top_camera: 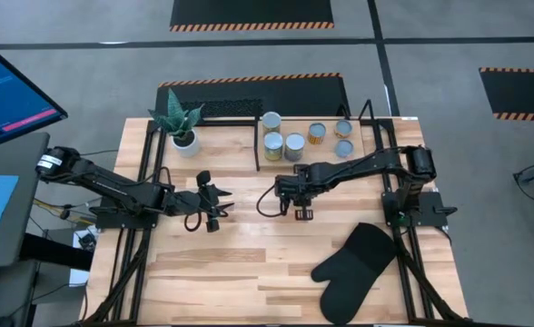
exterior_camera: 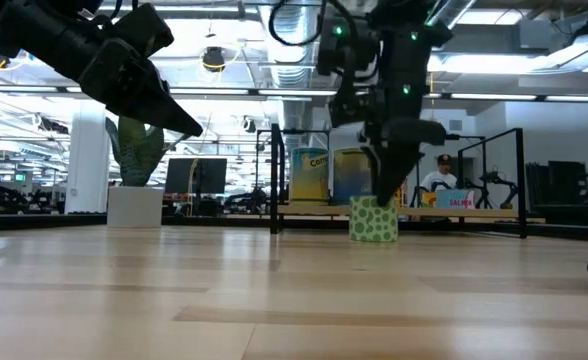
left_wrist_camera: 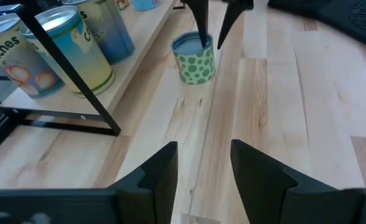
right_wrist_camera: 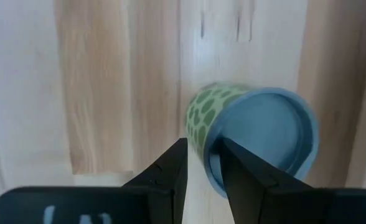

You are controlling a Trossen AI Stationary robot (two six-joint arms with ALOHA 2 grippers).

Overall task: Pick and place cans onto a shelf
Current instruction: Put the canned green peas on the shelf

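A small green-dotted can [right_wrist_camera: 251, 134] with a pale blue top stands upright on the wooden table [top_camera: 249, 263], in front of the shelf [left_wrist_camera: 65, 81]. My right gripper [right_wrist_camera: 202, 146] points down over it, open. One finger is over the top, and the other is outside the wall. Several more cans [top_camera: 294, 145] stand on the shelf's wood base, among them a peaches can [left_wrist_camera: 21, 62]. My left gripper [left_wrist_camera: 205, 168] hangs open above the table's left half and faces the dotted can. My right gripper's fingers come from above and stand on either side of the dotted can's rim [right_wrist_camera: 213, 163], on the side away from the shelf. One fingertip [left_wrist_camera: 203, 38] is at the blue top. I cannot tell whether either finger touches the can, which rests on the table.
A potted plant [top_camera: 181, 123] stands well to the left of the shelf. A black oven mitt [top_camera: 353, 268] lies at the table's near right. Bare wood lies between the two grippers and along the near edge. A person shows in the room behind the shelf [exterior_camera: 442, 172].
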